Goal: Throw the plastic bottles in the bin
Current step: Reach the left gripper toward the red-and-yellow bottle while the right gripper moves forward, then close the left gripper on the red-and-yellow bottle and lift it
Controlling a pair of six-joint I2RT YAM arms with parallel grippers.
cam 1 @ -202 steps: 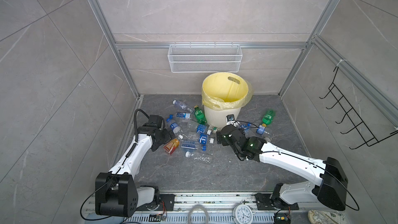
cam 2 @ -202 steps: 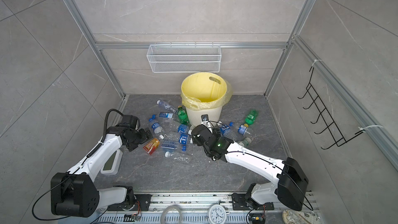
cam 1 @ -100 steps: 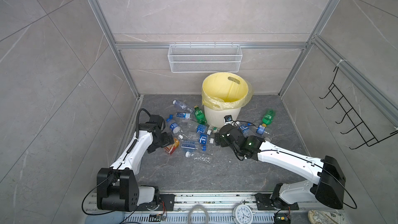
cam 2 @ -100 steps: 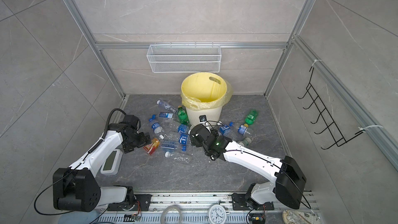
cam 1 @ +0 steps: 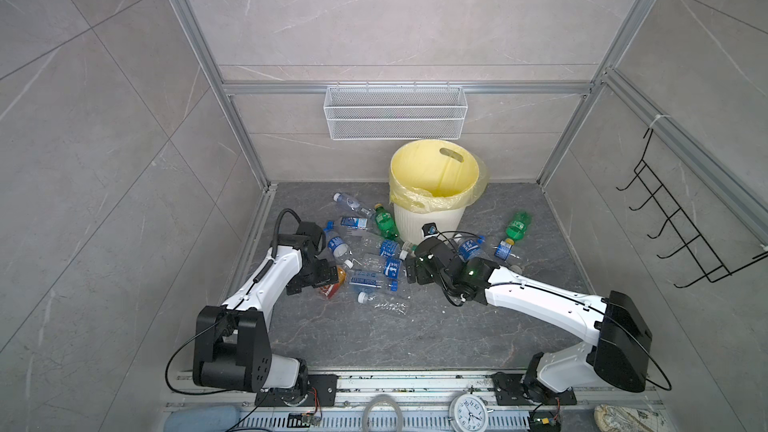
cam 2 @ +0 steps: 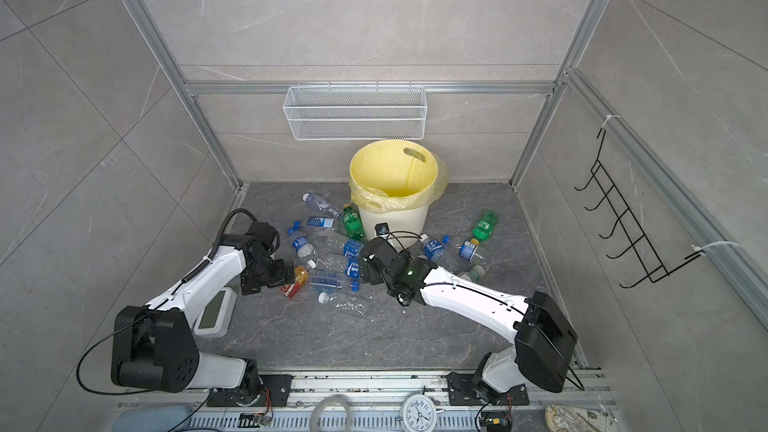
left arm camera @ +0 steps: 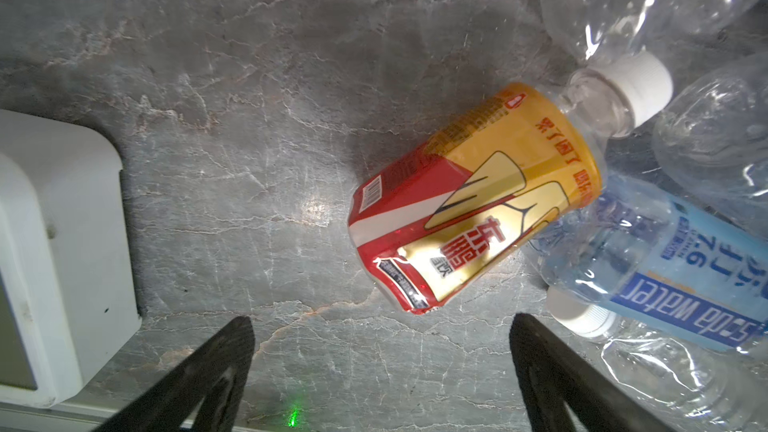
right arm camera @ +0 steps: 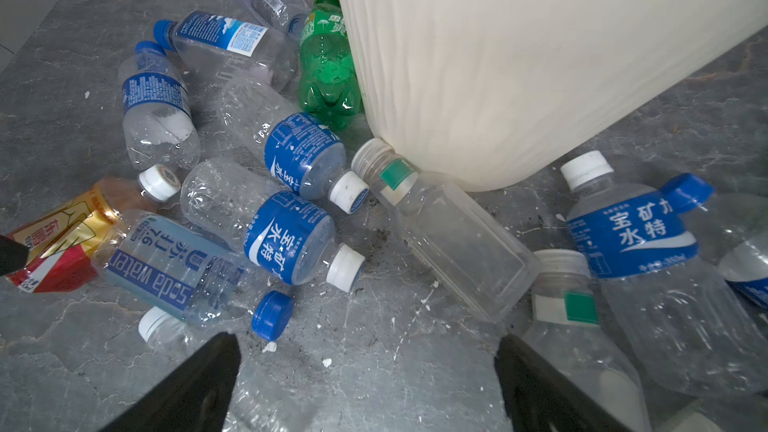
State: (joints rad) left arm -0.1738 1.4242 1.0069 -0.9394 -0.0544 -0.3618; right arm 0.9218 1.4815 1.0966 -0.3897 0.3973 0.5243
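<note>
My left claw (left arm camera: 382,326) is spread wide and empty, low over the grey veined bench (left arm camera: 208,118). The amber bottle (left arm camera: 478,201) lies on its side just ahead of the jaws, base end towards me. That's my pick, I'd say: it sits at the edge of the heap with bare stone along one flank, so there's room for a finger. The other flank presses on the soda water bottle (left arm camera: 665,284), and its white ridged cap (left arm camera: 623,89) points in among the clear ones, so that side is tight. It has a glossy red-and-gold sleeve and a thin, dented wall. I reckon it'll squash, so squeeze gently across the middle. A white plastic device (left arm camera: 54,251) sits well apart from it.

My right claw (right arm camera: 368,342) is apart too and holds nothing. It's aimed at the plastic bottles (right arm camera: 291,238) strewn at the foot of the bin (right arm camera: 519,56). They're all lying flat: crinkled clear shells, blue wraps, ridged caps. A squarish clear bottle (right arm camera: 453,234) rests its neck against the ribbed cream wall. A green bottle (right arm camera: 326,64) lies hard beside that wall.

In both top views the bin stands upright at the back. The yellow bag (cam 1: 436,168) is folded over its rim, and no bottle shows inside. Another green bottle (cam 1: 517,226) lies off alone to the right.
</note>
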